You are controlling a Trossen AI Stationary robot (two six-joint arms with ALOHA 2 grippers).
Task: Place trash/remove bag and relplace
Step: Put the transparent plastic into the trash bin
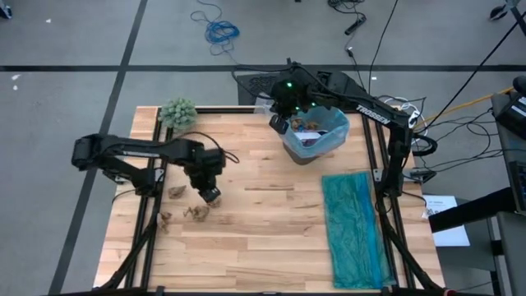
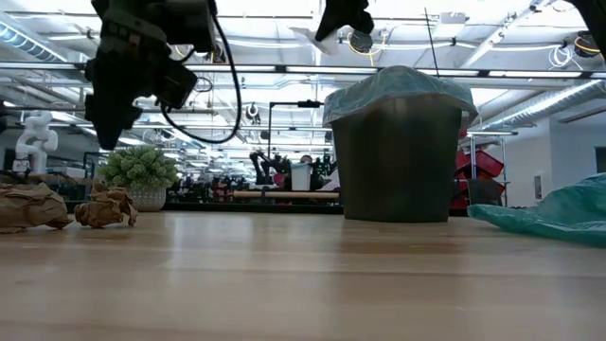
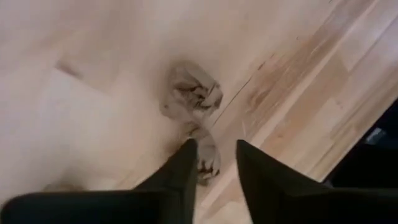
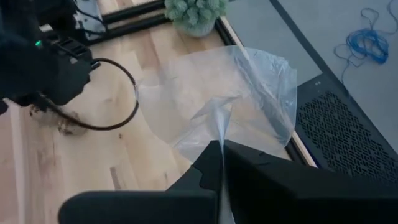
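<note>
We are holding our left gripper (image 1: 210, 196) low over the table's left side, its fingers (image 3: 180, 171) standing parted and pointing down. We are keeping our right gripper (image 1: 279, 123) raised at the far edge, fingers (image 4: 211, 165) pressed together.

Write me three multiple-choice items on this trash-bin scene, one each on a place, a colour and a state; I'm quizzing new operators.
1. Where is the bin?
A. table's far right part
B. near left corner
C. on the floor

2. What colour is the flat bag lying on the table?
A. red
B. teal-green
C. black

3. How is the right pincer?
A. wide open, empty
B. shut on the thin clear liner
C. holding the plant

Key: 1 A, the high view shows the bin far and right; 2 B, its sheet looks teal-green; 3 B, the right wrist view shows film pinched between the fingers.
</note>
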